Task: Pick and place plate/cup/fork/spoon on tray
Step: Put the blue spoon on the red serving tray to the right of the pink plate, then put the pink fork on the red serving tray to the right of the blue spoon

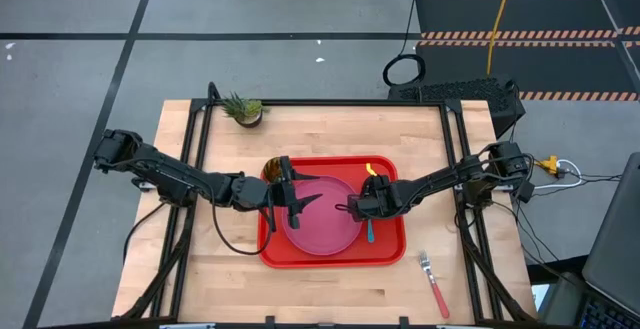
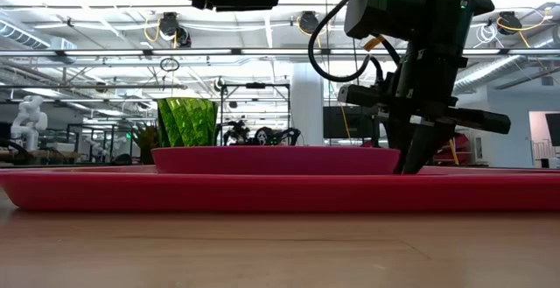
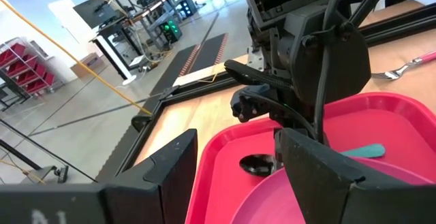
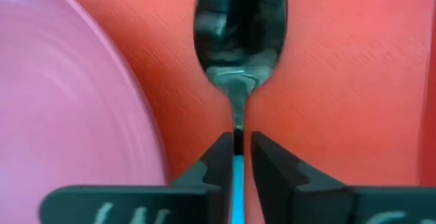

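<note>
Straddling the spoon neck on the tray, the right gripper fingers stand slightly parted, barely released.

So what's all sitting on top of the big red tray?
On the tray sit the pink plate, the green cup and the spoon, whose neck lies between the right gripper's fingers. The arms hide the tray floor beneath them.
</note>
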